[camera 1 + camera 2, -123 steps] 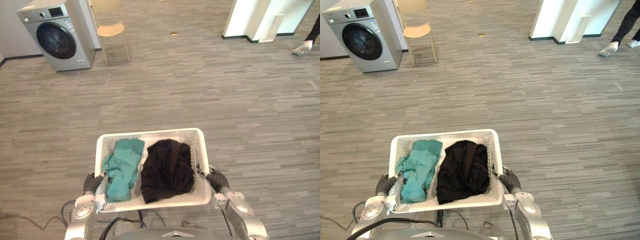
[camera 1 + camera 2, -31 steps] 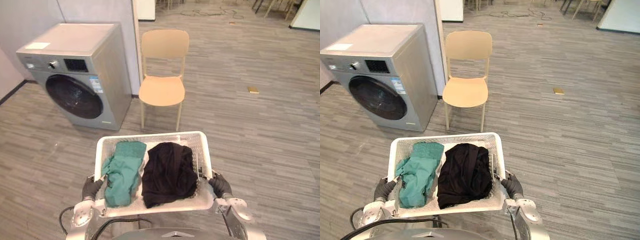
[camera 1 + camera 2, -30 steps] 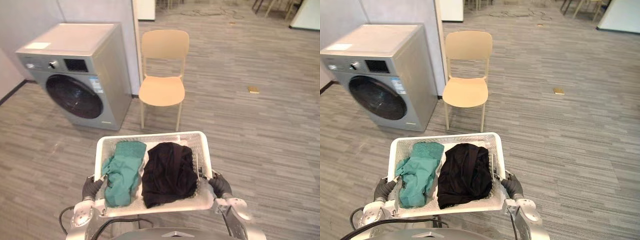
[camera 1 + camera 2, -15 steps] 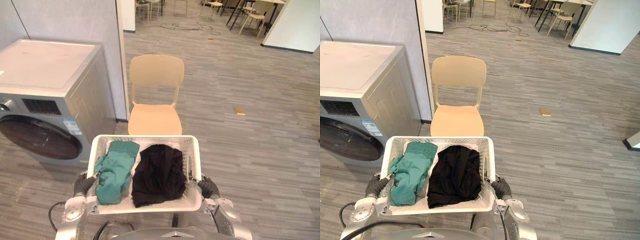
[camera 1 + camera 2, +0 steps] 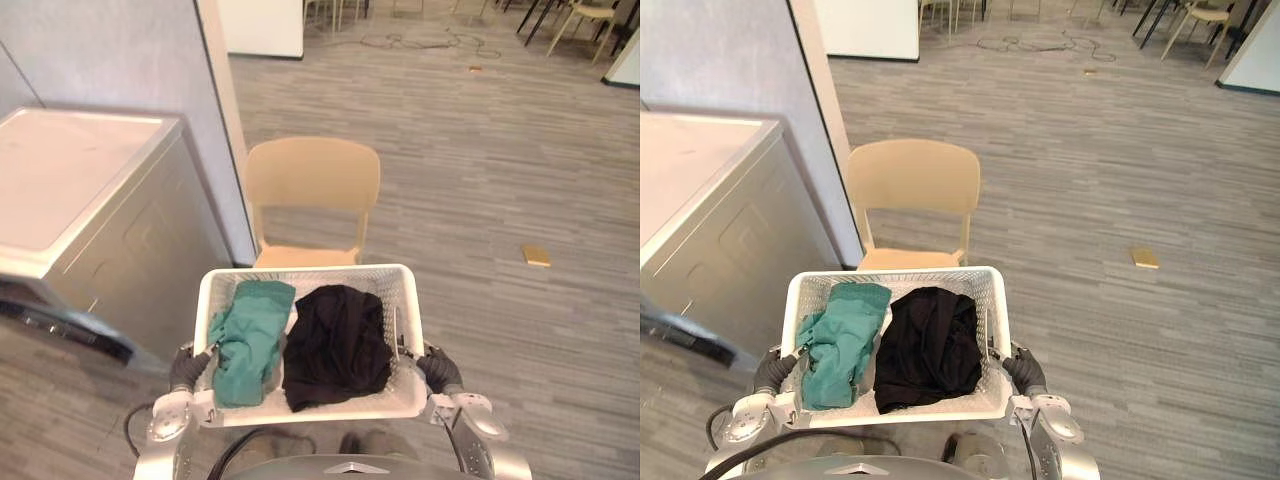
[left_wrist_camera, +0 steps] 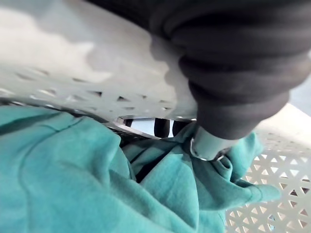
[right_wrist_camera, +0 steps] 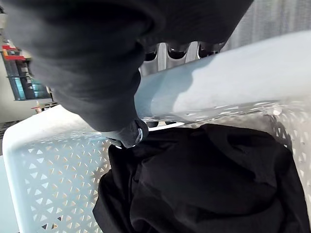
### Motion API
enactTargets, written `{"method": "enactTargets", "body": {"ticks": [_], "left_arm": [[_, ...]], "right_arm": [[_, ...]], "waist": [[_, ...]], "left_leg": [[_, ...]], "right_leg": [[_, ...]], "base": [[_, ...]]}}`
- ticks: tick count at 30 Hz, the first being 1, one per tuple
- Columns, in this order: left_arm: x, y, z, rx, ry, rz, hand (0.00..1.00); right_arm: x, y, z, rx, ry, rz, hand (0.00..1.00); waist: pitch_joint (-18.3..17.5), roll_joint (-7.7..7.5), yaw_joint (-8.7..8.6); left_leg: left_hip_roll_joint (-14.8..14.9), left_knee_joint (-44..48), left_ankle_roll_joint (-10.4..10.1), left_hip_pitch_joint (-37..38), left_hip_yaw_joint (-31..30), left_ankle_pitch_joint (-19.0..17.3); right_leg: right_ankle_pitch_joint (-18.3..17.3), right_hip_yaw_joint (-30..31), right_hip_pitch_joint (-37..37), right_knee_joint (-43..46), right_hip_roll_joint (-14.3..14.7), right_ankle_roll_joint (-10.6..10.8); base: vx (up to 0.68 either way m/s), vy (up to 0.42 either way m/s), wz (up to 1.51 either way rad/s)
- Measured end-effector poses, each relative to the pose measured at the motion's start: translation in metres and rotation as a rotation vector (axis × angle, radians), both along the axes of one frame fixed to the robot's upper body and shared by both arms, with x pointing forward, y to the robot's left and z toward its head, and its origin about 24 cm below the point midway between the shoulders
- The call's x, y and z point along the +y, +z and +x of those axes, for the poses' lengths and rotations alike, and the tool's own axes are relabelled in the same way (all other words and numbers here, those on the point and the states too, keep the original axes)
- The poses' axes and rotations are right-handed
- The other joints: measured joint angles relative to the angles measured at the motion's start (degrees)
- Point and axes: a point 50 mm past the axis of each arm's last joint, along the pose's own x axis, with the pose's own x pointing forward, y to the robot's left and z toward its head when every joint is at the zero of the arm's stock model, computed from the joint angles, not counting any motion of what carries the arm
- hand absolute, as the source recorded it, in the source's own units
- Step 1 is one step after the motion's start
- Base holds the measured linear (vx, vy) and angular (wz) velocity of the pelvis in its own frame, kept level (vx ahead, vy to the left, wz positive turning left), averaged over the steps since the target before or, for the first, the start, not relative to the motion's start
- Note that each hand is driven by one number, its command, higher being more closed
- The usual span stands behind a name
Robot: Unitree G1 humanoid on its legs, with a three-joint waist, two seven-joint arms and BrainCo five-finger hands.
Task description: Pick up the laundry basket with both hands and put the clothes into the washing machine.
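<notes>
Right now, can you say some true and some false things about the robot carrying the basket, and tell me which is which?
1. The left hand and right hand grip the laundry basket at its sides. True.
2. The green cloth lies on the robot's right side of the basket. False: it lies on the left, and the black cloth on the right.
3. The washing machine stands to the robot's left, and a chair stands beyond the basket. True.
4. The clothes are inside the washing machine. False: both lie in the basket.
</notes>
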Motion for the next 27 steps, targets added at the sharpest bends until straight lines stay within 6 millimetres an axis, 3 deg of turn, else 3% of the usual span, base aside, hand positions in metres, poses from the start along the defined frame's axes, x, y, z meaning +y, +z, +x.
{"method": "enactTargets", "body": {"ticks": [1,4,5,6,7,8,9,11,14,16,19,27], "left_arm": [[0.001,0.005,0.007,-0.026,0.001,0.005,1.00],[0.003,0.013,0.018,-0.070,0.013,0.002,1.00],[0.005,0.018,0.022,-0.096,0.018,0.004,1.00],[0.008,0.021,0.026,-0.112,0.022,0.008,1.00],[0.009,0.024,0.029,-0.124,0.025,0.012,1.00],[0.011,0.026,0.033,-0.137,0.029,0.021,1.00],[0.017,0.030,0.037,-0.147,0.020,0.049,1.00],[0.020,0.039,0.047,-0.179,0.003,0.069,1.00],[0.023,0.053,0.062,-0.238,0.015,0.079,1.00],[0.026,0.065,0.074,-0.289,0.028,0.093,1.00],[0.026,0.077,0.087,-0.337,0.034,0.091,1.00],[0.027,0.087,0.127,-0.321,0.002,0.085,1.00]], "right_arm": [[0.001,0.005,0.008,-0.025,0.003,0.005,1.00],[0.003,0.014,0.025,-0.073,0.006,-0.001,1.00],[0.003,0.019,0.032,-0.096,0.015,-0.005,1.00],[0.005,0.022,0.037,-0.111,0.023,-0.003,1.00],[0.006,0.025,0.041,-0.124,0.032,-0.006,1.00],[0.009,0.025,0.046,-0.131,0.028,0.006,1.00],[0.014,0.024,0.049,-0.126,0.028,0.020,1.00],[0.016,0.028,0.054,-0.145,0.037,0.025,1.00],[0.020,0.042,0.078,-0.197,0.051,0.023,1.00],[0.025,0.057,0.098,-0.244,0.060,0.024,1.00],[0.025,0.073,0.113,-0.295,0.074,0.008,1.00],[0.022,0.098,0.152,-0.290,0.115,-0.056,1.00]], "waist": [[0.78,-1.10,0.24],[1.69,-0.86,1.09],[1.58,-0.48,1.08],[1.61,-0.29,1.43],[1.67,0.43,1.69],[1.95,0.61,1.86],[1.53,-1.23,1.51],[1.54,-2.66,1.35],[2.06,-2.91,1.65],[3.82,-3.02,1.98],[6.67,-2.97,2.15],[15.15,-3.13,2.29]], "left_leg": [[-0.04,-4.67,0.34,-2.89,2.23,-2.19],[-1.03,-22.29,-0.56,-4.59,2.54,-3.36],[-1.88,-33.98,-1.10,-3.69,1.44,-1.75],[-2.43,-41.50,-0.70,-2.45,1.11,2.55],[-2.47,-43.42,-1.01,-1.84,1.22,7.06],[-3.06,-42.23,-2.66,-1.05,1.59,8.92],[-5.11,-42.40,-1.41,-0.41,2.99,7.92],[-7.41,-43.10,-0.18,-0.65,4.44,7.81],[-8.97,-43.41,1.17,-2.83,5.62,8.36],[-9.14,-43.71,1.98,-4.71,5.62,8.92],[-9.51,-44.04,2.51,-7.40,4.76,10.10],[-9.57,-46.25,3.06,-12.60,4.52,14.25]], "right_leg": [[0.03,1.06,1.90,-2.34,0.01,0.04],[0.18,3.36,3.51,-4.31,0.03,0.29],[0.14,4.41,3.26,-4.39,-0.02,0.56],[-0.40,5.70,3.07,-3.80,-0.15,2.00],[-1.57,7.03,3.30,-3.17,-0.15,3.87],[-3.43,8.89,3.38,-1.36,-0.78,5.79],[-4.16,9.81,3.09,-0.84,-3.06,7.03],[-3.34,10.45,3.09,-2.51,-5.25,8.37],[0.00,11.09,2.43,-6.89,-6.51,9.84],[1.35,10.94,1.01,-7.99,-6.54,9.87],[1.86,10.55,-1.30,-7.84,-6.54,9.99],[2.48,10.24,-8.96,-3.72,-6.58,10.21]], "base": [[0.32,-0.080,-0.26],[0.24,0.019,-0.45],[0.27,0.158,-0.58],[0.27,0.235,-0.69],[0.25,0.318,-0.73],[0.22,0.327,-0.60],[0.13,0.225,-0.35],[0.15,0.207,-0.11],[0.09,0.190,-0.10],[-0.02,0.121,0.01],[-0.08,0.047,0.12],[-0.11,0.029,0.03]]}}
